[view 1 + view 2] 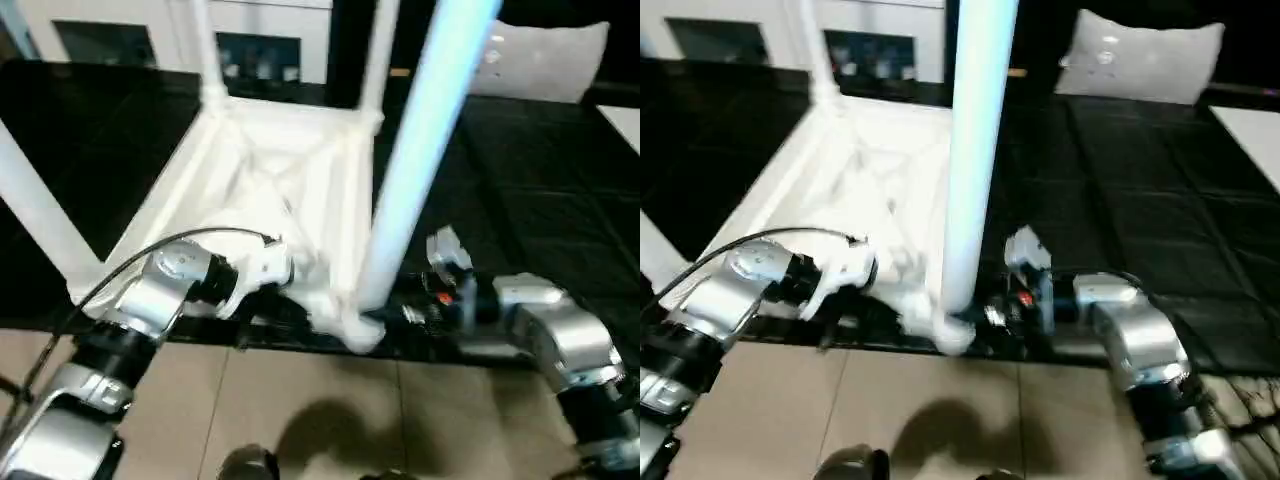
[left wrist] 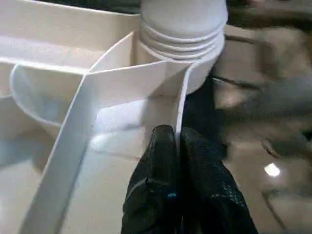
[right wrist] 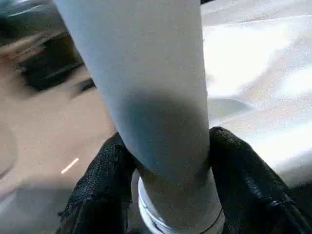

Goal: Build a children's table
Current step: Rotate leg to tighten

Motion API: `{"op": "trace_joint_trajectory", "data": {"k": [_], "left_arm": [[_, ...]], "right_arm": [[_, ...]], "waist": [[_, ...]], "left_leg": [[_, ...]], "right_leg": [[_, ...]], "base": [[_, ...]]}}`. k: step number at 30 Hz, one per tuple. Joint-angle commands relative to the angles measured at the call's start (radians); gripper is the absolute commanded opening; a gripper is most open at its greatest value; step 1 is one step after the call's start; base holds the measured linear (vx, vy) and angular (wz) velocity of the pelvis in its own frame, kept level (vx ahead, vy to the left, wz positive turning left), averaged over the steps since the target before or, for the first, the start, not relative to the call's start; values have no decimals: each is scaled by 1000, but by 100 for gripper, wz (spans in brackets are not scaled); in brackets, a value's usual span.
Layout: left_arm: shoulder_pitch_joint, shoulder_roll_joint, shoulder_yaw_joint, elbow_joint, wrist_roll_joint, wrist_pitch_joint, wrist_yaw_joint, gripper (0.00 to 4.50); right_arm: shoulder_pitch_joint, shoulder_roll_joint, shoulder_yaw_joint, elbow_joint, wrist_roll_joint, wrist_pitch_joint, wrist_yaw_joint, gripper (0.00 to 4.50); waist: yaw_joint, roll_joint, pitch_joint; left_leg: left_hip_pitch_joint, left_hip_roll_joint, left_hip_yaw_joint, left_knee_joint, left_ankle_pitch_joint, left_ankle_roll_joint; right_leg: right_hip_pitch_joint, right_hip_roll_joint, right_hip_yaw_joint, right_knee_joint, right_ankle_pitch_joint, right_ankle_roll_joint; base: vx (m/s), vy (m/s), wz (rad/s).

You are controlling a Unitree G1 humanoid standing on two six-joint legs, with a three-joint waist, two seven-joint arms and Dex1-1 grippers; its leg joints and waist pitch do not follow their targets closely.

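Note:
The white table top (image 1: 270,170) lies upside down on the black workbench (image 1: 540,200), ribs facing up. Legs stand in its corner sockets: two at the back (image 1: 205,50), one on the left (image 1: 40,215), and a near one (image 1: 415,160) at the front corner by the bench edge. My left gripper (image 2: 176,144) is shut, pinching the thin rim wall (image 2: 141,80) of the top just beside that near socket. My right gripper (image 3: 165,161) is shut on the near leg's base, one black finger (image 3: 105,180) on each side, right above its threaded collar (image 3: 180,219).
The near corner sits at the bench's front edge, with tan floor tiles (image 1: 300,400) below. A white cushion-like object (image 1: 545,60) lies at the back right, and white cabinets (image 1: 120,30) stand behind. A cable (image 1: 130,265) loops over my left forearm.

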Motion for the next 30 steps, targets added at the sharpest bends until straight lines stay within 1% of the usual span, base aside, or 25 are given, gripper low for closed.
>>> {"op": "trace_joint_trajectory", "data": {"k": [1, 2, 3, 4, 5, 6, 7, 8, 10, 11, 12, 14, 15, 16, 17, 19, 21, 23, 24, 25, 26, 27, 28, 29, 30], "left_arm": [[-58, -121, 26, 0, -23, 54, 179, 0], [-58, -121, 26, 0, -23, 54, 179, 0], [-71, -144, 36, 16, -14, 77, 232, 0], [-108, -200, 66, 70, -3, 115, 360, 0], [-116, -212, 72, 82, 0, 123, 389, 0], [-135, -237, 88, 114, 9, 130, 466, 0], [-150, -255, 98, 135, 17, 132, 518, 0], [-157, -266, 105, 143, 20, 137, 546, 0], [-166, -286, 122, 144, 26, 141, 603, 0], [-166, -290, 124, 142, 29, 144, 608, 0], [-163, -298, 127, 134, 40, 145, 621, 0], [-149, -298, 117, 111, 45, 144, 598, 0], [-140, -292, 110, 101, 50, 135, 581, 0], [-140, -292, 110, 101, 50, 135, 581, 0], [-138, -291, 106, 100, 52, 131, 577, 0], [-137, -290, 105, 100, 53, 130, 575, 0], [-114, -264, 89, 85, 48, 107, 532, 0], [-100, -245, 81, 74, 44, 95, 501, 0], [-88, -226, 72, 65, 43, 77, 471, 0], [-78, -210, 65, 58, 43, 61, 445, 0], [-78, -210, 65, 58, 43, 61, 445, 0], [-58, -172, 49, 43, 37, 16, 369, 0], [-40, -129, 26, 33, 41, -22, 291, 0], [-39, -125, 23, 33, 41, -26, 285, 0], [-20, -58, -16, 27, 49, -101, 160, 0]], "right_arm": [[-18, 133, 72, -40, 15, 67, -123, 199], [-18, 133, 72, -40, 15, 67, -123, 199], [-24, 176, 56, -43, 9, 96, -196, 199], [-50, 274, 30, -12, -41, 112, -379, 199], [-55, 296, 24, -4, -53, 115, -420, 199], [-72, 339, 15, 27, -85, 98, -508, 199], [-86, 369, 8, 56, -111, 83, -579, 199], [-96, 386, 6, 80, -130, 66, -624, 199], [-116, 419, -6, 125, -154, 52, -713, 199], [-118, 426, -8, 128, -158, 49, -727, 199], [-120, 441, -13, 135, -167, 40, -754, 199], [-118, 433, -4, 137, -176, 15, -739, 199], [-115, 428, -13, 129, -175, 7, -730, 253], [-115, 428, -13, 129, -175, 7, -730, 266], [-114, 430, -20, 124, -178, 5, -732, 266], [-114, 431, -23, 123, -179, 4, -733, 284], [-104, 403, -34, 105, -178, -31, -699, 311], [-96, 377, -33, 93, -170, -45, -661, 320], [-90, 353, -37, 84, -155, -52, -624, 342], [-84, 333, -40, 76, -142, -58, -592, 349], [-84, 333, -40, 76, -142, -58, -592, 354], [-71, 273, -36, 68, -128, -87, -506, 363], [-61, 210, -31, 66, -109, -112, -401, 363], [-60, 205, -30, 66, -108, -114, -393, 363], [-58, 119, -22, 77, -89, -152, -243, 363]], "waist": [[-2, -7, -58], [-15, -7, -55], [-23, -8, -59], [-26, -8, -59], [-36, -6, -58], [-37, -8, -67], [-38, -8, -66], [-39, -8, -67], [-40, -7, -70], [-38, -6, -73], [-35, -3, -80], [-34, -5, -82], [-33, -6, -83], [-32, -5, -82], [-32, -4, -81], [-32, -4, -79], [-32, -1, -78], [-31, -3, -81], [-32, -2, -81], [-30, -3, -81], [-31, -6, -81], [-26, -3, -82], [-32, -5, -80], [-29, -4, -80], [-29, -5, -78]], "left_leg": [[20, 79, -52, -84, -233, -14], [23, 79, -51, -86, -252, -22], [24, 78, -50, -83, -246, -24], [23, 77, -50, -83, -243, -24], [23, 74, -48, -83, -238, -32], [24, 71, -50, -79, -225, -30], [22, 71, -47, -78, -208, -25], [24, 70, -44, -75, -195, -20], [20, 69, -44, -74, -159, -10], [20, 68, -41, -72, -130, 6], [20, 69, -40, -69, -86, 23], [17, 68, -39, -66, -53, 51], [17, 68, -39, -66, -50, 62], [18, 70, -38, -65, -54, 65], [17, 69, -38, -66, -64, 68], [20, 71, -38, -67, -86, 62], [19, 74, -40, -68, -105, 51], [19, 73, -40, -67, -93, 52], [18, 72, -38, -67, -85, 57], [18, 72, -40, -66, -85, 61], [14, 71, -38, -64, -80, 70], [17, 71, -41, -63, -77, 70], [15, 72, -37, -63, -80, 77], [13, 72, -39, -61, -87, 83], [14, 73, -37, -61, -95, 88]], "right_leg": [[33, -120, 63, -97, -337, -175], [25, -117, 63, -99, -339, -178], [28, -118, 64, -98, -321, -182], [27, -118, 64, -98, -313, -185], [21, -115, 65, -97, -305, -192], [31, -118, 63, -98, -296, -186], [29, -118, 66, -98, -276, -185], [25, -116, 67, -98, -247, -191], [31, -114, 66, -92, -189, -197], [34, -110, 66, -87, -125, -199], [37, -107, 65, -77, -36, -208], [41, -106, 63, -68, 49, -222], [44, -107, 62, -68, 65, -227], [43, -108, 62, -68, 64, -229], [43, -109, 63, -70, 50, -230], [42, -110, 63, -75, 10, -228], [43, -111, 64, -76, -14, -222], [45, -108, 63, -71, 14, -224], [44, -108, 64, -70, 30, -226], [46, -110, 63, -71, 33, -222], [49, -110, 64, -68, 50, -226], [48, -110, 62, -70, 49, -218], [47, -108, 64, -67, 56, -223], [49, -111, 64, -68, 56, -220], [46, -108, 64, -70, 46, -222]], "base": [[0, 0, 0], [0, 0, 0], [0, 0, 0], [0, 0, 0], [0, 0, 0], [0, 0, 0], [0, 0, 0], [0, 0, 0], [0, 0, 0], [0, 0, 0], [0, 0, 0], [0, 0, 0], [0, 0, 0], [0, 0, 0], [0, 0, 0], [0, 0, 0], [0, 0, 0], [0, 0, 0], [0, 0, 0], [0, 0, 0], [0, 0, 0], [0, 0, 0], [0, 0, 0], [0, 0, 0], [0, 0, 0]]}}
